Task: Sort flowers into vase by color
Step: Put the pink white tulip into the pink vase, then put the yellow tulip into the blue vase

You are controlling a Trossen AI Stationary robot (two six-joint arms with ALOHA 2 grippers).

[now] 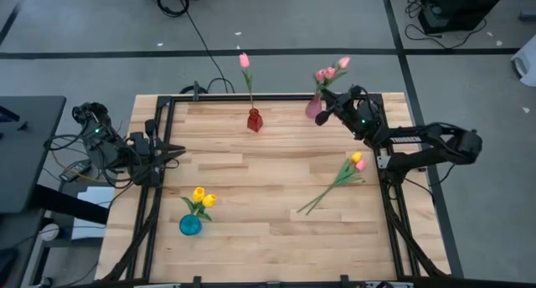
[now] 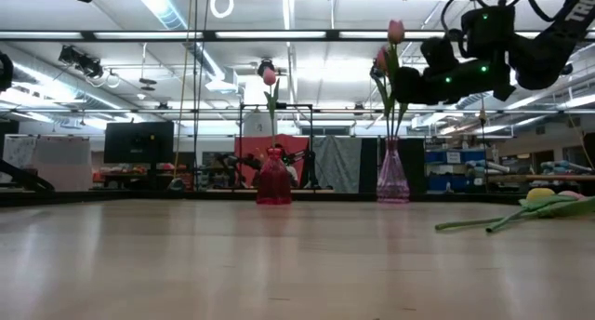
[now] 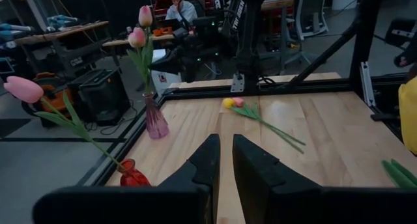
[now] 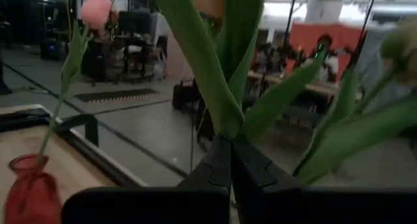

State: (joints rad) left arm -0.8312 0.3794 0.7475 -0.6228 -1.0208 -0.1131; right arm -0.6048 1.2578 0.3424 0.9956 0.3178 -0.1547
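Note:
A pink glass vase [image 1: 313, 109] at the table's far right holds pink tulips [image 1: 329, 71]. My right gripper [image 1: 323, 117] hangs over it, shut on a tulip stem [image 4: 225, 123]. A red vase [image 1: 254, 120] at the far middle holds one pink tulip [image 1: 244, 60]. A blue vase [image 1: 190, 225] near the left front holds yellow tulips [image 1: 203, 197]. Two more tulips, one yellow and one pink [image 1: 357, 161], lie flat on the table's right side. My left gripper [image 1: 173, 151] waits slightly open at the left edge, touching nothing. My right gripper pinches a tulip's green stem [image 4: 227, 127] between its two fingertips, where the leaves branch off. The fingers come slanting from the table's right, across the stem. The tulip stands upright, and in the low view its lower stem [image 2: 389, 125] runs down into the pink vase's neck.
The black frame rails [image 1: 276, 96] run along the table's edges, close behind the far vases. The lying tulips' stems [image 1: 318, 201] point toward the middle front. Bare wood [image 1: 268, 229] fills the middle and front. People sit at desks [image 3: 177, 6] beyond the table.

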